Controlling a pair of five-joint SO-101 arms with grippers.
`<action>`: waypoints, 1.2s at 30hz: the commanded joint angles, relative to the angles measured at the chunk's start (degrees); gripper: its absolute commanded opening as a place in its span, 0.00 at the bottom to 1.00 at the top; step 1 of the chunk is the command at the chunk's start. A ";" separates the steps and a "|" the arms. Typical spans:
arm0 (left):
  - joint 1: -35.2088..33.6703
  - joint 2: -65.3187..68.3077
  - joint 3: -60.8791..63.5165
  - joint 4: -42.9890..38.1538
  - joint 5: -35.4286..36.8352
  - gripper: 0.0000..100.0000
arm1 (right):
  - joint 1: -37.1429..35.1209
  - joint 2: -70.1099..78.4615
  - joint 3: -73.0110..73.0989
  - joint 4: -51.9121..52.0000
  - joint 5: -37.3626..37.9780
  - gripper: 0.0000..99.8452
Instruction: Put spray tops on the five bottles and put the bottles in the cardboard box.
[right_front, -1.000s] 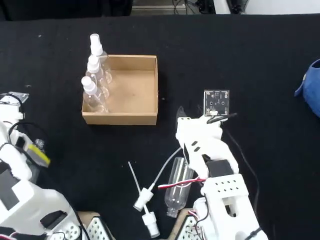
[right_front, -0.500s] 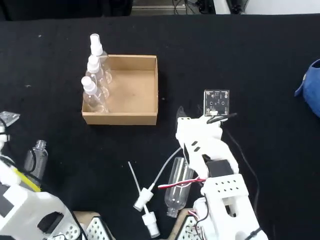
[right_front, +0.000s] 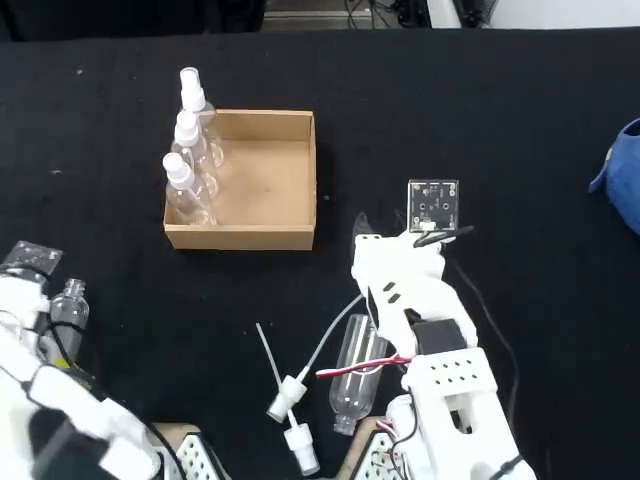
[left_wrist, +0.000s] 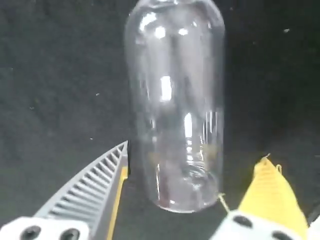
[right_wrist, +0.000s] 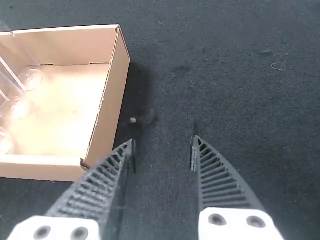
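The left claw (left_wrist: 195, 154) stands open around the base end of a clear bare-necked bottle (left_wrist: 175, 100). Its grey ribbed finger stands just off one side of the bottle and its yellow-taped finger stands a little off the other. The bottle's body runs straight out ahead of the claw over the black tabletop (left_wrist: 60, 75). The right claw (right_wrist: 162, 142) is open about halfway and holds nothing, its tips over bare tabletop. Just beside one of its fingers is the near corner of the cardboard box (right_wrist: 112, 95). Three capped bottles (right_front: 190, 150) stand inside the box, along the wall farthest from this claw. Behind the right claw, alongside its arm, a second bare bottle (right_front: 355, 375) lies on its side. Just past that bottle are two loose spray tops (right_front: 285, 400) with their thin tubes. A small square board (right_front: 433, 204) lies near the claw's other side.
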 joint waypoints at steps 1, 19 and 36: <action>0.84 -5.54 3.12 -0.79 -0.44 0.15 | -0.79 -1.10 -0.40 -1.76 -0.35 0.16; -1.71 -8.18 -1.10 4.04 9.49 0.03 | -0.88 -1.10 -7.34 8.62 6.07 0.16; 4.88 -15.74 -1.71 3.87 54.33 0.03 | -24.62 -0.75 -24.75 42.99 26.99 0.16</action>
